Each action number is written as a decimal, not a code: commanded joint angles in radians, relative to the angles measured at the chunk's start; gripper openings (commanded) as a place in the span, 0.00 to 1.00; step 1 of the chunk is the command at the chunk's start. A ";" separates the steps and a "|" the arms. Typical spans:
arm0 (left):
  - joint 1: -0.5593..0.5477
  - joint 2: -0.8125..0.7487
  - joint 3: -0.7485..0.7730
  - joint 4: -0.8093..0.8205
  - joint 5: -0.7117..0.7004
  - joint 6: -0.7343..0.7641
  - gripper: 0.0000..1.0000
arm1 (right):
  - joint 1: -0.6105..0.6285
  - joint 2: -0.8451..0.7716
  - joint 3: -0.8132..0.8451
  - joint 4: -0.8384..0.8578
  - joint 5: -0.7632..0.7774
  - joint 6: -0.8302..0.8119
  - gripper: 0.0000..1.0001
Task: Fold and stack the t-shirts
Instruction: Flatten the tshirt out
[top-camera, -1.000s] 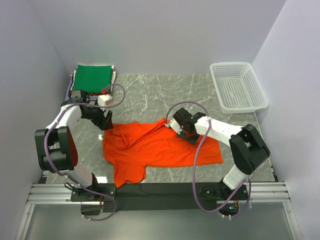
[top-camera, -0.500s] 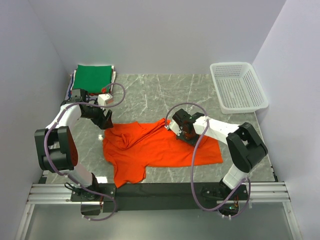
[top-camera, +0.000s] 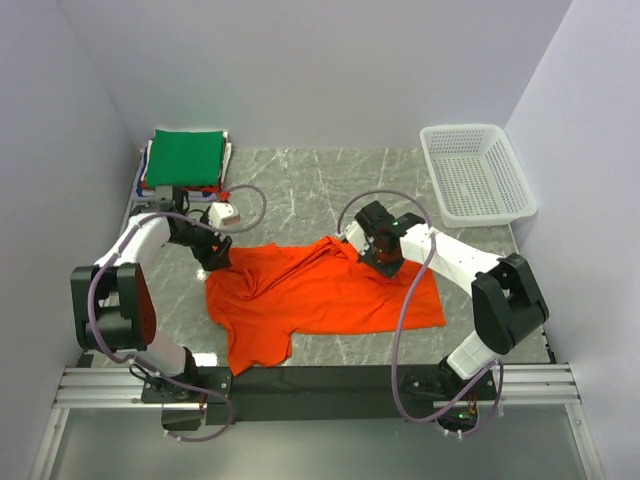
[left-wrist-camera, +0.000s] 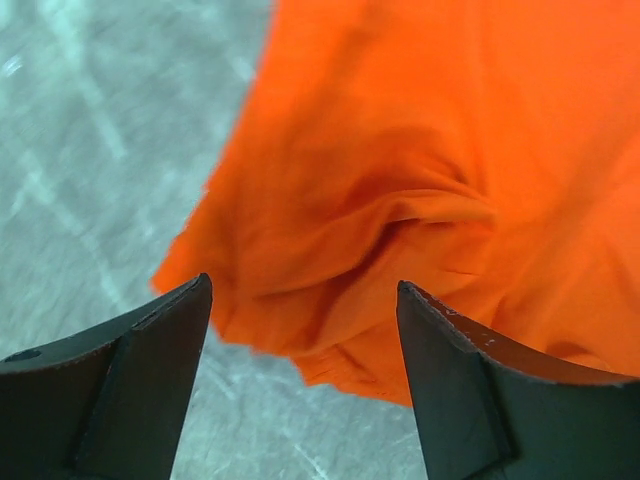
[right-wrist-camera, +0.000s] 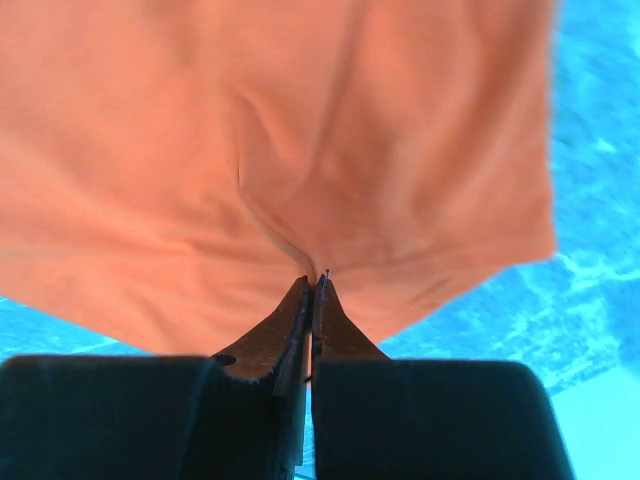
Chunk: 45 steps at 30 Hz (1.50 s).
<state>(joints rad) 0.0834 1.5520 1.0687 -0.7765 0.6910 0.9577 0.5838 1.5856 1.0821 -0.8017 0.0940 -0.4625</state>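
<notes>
- Currently, the right tool (right-wrist-camera: 313, 285) has its fingers pressed together, pinching a narrow pleat of the orange shirt (top-camera: 330, 295). Creases fan out from the tips in the wrist view. The bite looks thin, with only the very tips on cloth.
- Left tool (left-wrist-camera: 302, 290): fingers spread, nothing between them, poised over a bunched, rumpled edge at the shirt's far left side. I cannot tell whether the tips touch the cloth.
- Orange shirt: lies mid-table (top-camera: 300, 175), not yet folded. The right half is fairly flat, the left half is wrinkled, and one flap trails toward the near edge.
- Green shirt (top-camera: 185, 155): folded, on top of a pile (top-camera: 146, 172) at the far left corner, well apart from the orange one.
- Basket (top-camera: 475, 175): far right corner, apart from both arms.
- Judgement: the step in hand is getting a second hold on the far edge, so the shirt can be drawn straight for folding.
- Risk 1: the right pinch slips when pulled. Cause: a shallow bite working against the cloth's drag on the table.
- Risk 2: the left tool closes on the bunch and takes several layers, or the wrong one. Cause: the rumpled edge hides the true hem. The fold would then come out crooked.
- Risk 3: the cloth twists or re-wrinkles. Cause: the two tools lifting unevenly.
</notes>
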 joint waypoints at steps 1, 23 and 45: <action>-0.040 -0.063 -0.032 -0.014 0.007 0.114 0.81 | -0.045 -0.041 0.050 -0.014 0.012 -0.001 0.00; 0.088 0.234 0.205 -0.113 0.053 -0.486 0.74 | -0.183 -0.053 0.098 -0.057 -0.011 -0.007 0.00; 0.093 0.342 0.135 -0.052 0.136 -0.792 0.52 | -0.183 -0.039 0.102 -0.060 -0.005 -0.002 0.00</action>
<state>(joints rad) 0.1772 1.8885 1.2045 -0.8421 0.7799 0.2047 0.3988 1.5616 1.1477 -0.8536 0.0853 -0.4656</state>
